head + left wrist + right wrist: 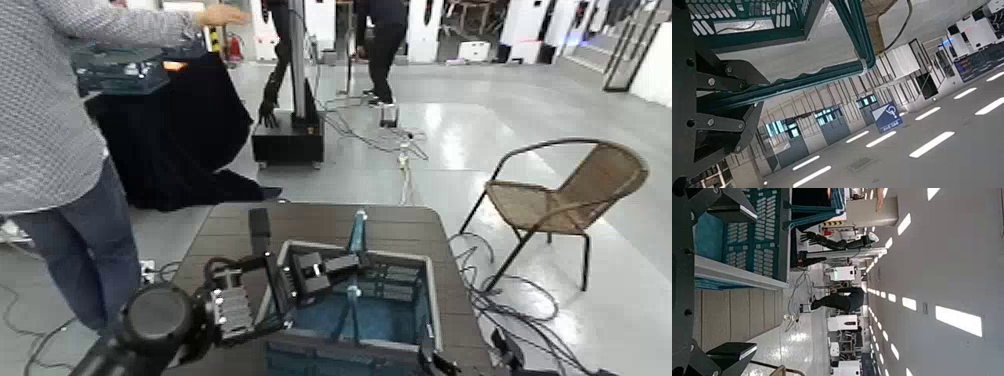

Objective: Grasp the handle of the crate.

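Foreground, lower left: the black left arm (160, 318) extends over the crate (430, 300), its gripper (360, 262) at the handle (357, 232). The fingers are closed on the handle — a light-blue bail passing between them and arching across the middle of the crate, above its open interior. Beneath these fingers, the blue crate rests upright on a brown slatted table (215, 235), its grey rim surrounding them at a lower level. Near the crate's right side, the right gripper (470, 362) stands apart from the handle, fingers spread wide — nothing between them. Beyond the left fingers, to the left, a person in a patterned shirt (60, 110) stands beside a table draped in black cloth (180, 130). Well to their right stands a woven brown chair (530, 205); farther beyond them, a second person in dark clothing (385, 40).
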Controlling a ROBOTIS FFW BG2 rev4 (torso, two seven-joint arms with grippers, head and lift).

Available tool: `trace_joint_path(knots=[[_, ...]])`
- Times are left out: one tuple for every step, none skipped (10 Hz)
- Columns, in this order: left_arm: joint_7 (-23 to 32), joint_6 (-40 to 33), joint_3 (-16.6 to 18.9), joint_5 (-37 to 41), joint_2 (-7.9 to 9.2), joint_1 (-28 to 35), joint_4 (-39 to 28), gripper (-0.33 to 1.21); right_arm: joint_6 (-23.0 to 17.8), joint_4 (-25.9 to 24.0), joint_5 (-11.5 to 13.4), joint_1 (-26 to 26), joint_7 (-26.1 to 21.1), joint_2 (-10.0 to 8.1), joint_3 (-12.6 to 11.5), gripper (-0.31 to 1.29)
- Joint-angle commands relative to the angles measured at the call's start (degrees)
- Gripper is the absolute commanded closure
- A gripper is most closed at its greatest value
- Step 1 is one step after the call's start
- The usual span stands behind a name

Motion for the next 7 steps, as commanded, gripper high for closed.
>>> trace_joint_path(knots=[[2.31, 2.44, 3.55, 1.38, -0.42, 4.72, -4.77, 1.19, -0.11, 0.00, 0.00, 0.18, -0.09, 0.10, -0.13, 0.15], [3.81, 3.40, 4.43, 3.22, -0.77, 6.48, -6.44, 1.19, -0.20, 0.00, 0.00, 0.18, -0.18, 0.19, -0.22, 0.15], [4.95, 4.72, 4.78, 5.24, -1.03, 7.88, -7.14, 1.19, -0.20, 0.00, 0.00, 0.27, -0.18, 0.19, -0.22, 0.15], [5.04, 5.51, 4.86, 6.83, -1.12, 8.85, -7.23, 1.19, -0.11, 0.00, 0.00, 0.18, -0.18, 0.28, -0.22, 0.15], [5.65, 5.86, 5.66, 7.79, -1.12, 9.82, -7.93, 1.19, -0.02, 0.00, 0.00, 0.18, -0.27, 0.28, -0.22, 0.15], [6.18, 5.95, 6.27, 9.11, -1.30, 10.87, -8.55, 1.19, 0.24, 0.00, 0.00, 0.18, -0.27, 0.28, -0.13, 0.15], [6.35, 5.95, 6.71, 10.34, -1.74, 11.66, -8.90, 1.19, 0.42, 0.00, 0.09, 0.18, -0.27, 0.28, -0.04, 0.15]])
